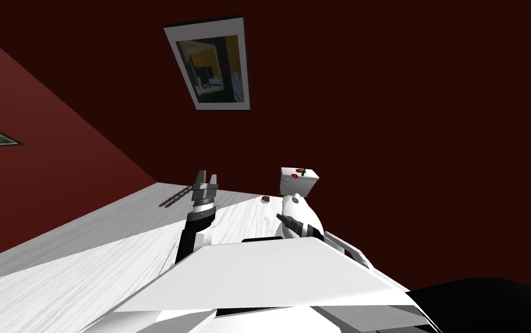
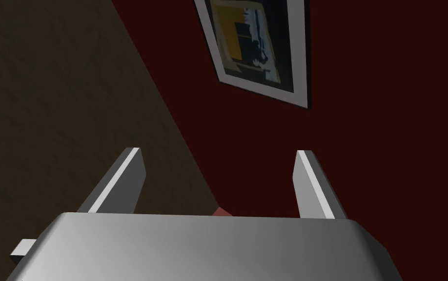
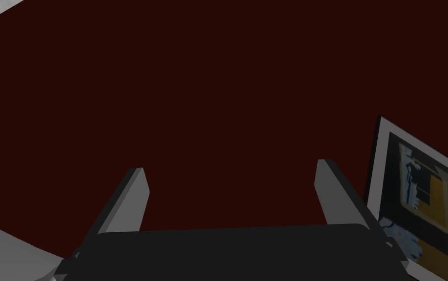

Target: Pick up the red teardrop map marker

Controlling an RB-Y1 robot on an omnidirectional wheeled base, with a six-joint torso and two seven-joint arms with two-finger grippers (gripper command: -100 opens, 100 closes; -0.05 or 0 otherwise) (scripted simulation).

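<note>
dark red walls (image 1: pixel 432 115) all round, meeting a pale wood-grain floor (image 1: pixel 85 254); framed picture (image 1: pixel 209 63) hung high on the wall, up and to the left of the white box (image 1: pixel 300 184). white box standing close against the wall. red marker (image 1: pixel 295 175) lying on top of the white box, too small to make out its shape, touched by neither gripper. small brown thing (image 1: pixel 302 170) just beside it on the same top. second brown thing (image 1: pixel 264 199) low down, just left of the white box. left gripper (image 1: pixel 205 180) raised over the floor, well left of the white box, fingers (image 2: pixel 120 180) spread wide with nothing between. right gripper (image 3: pixel 229 168) likewise spread wide, holding nothing.
</note>
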